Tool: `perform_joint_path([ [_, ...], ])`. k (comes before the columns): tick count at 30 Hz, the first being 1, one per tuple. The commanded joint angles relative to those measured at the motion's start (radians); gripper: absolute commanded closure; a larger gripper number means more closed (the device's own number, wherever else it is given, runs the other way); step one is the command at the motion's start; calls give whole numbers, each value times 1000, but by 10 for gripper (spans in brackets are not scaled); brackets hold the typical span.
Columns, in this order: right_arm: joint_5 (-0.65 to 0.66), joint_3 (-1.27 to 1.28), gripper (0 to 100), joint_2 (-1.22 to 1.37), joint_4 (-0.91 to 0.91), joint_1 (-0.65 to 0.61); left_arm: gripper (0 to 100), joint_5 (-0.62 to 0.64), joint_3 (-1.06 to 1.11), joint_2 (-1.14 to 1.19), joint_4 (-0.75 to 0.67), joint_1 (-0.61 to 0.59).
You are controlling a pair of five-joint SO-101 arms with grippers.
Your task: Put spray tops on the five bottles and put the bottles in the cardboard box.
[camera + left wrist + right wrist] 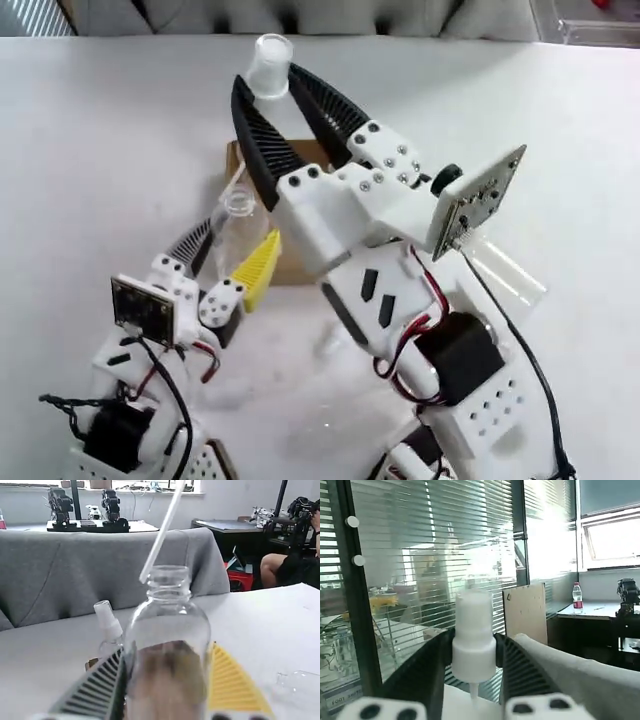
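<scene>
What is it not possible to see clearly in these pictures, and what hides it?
Cardboard box: high view, the right arm covers most of it; bottles inside cannot be counted.
Lying bottle: high view, one end is behind the camera board; left wrist view, cut by the edge.
Tube of the spray top: left wrist view, unclear whether its end is inside the held bottle.

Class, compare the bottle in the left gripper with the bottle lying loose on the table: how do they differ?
The held bottle stands upright, clamped in the left gripper; the loose bottle lies on its side, free on the table. The tube of the spray top in the right gripper hangs at the held bottle's open neck; nothing is at the loose bottle's. Both are clear, with no top on.
</scene>
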Motion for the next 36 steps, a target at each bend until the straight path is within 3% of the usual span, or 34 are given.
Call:
perform_joint_path([
  [1, -3, -52, 984, 1, -22, -2, 980, 0, -6, -8, -8, 1],
  [25, 38, -114, 984, 2, 62, -7, 980, 0, -8, -7, -15, -30],
  [36, 38, 14, 984, -7, 56, -41, 980, 0, -9, -7, -15, -28],
])
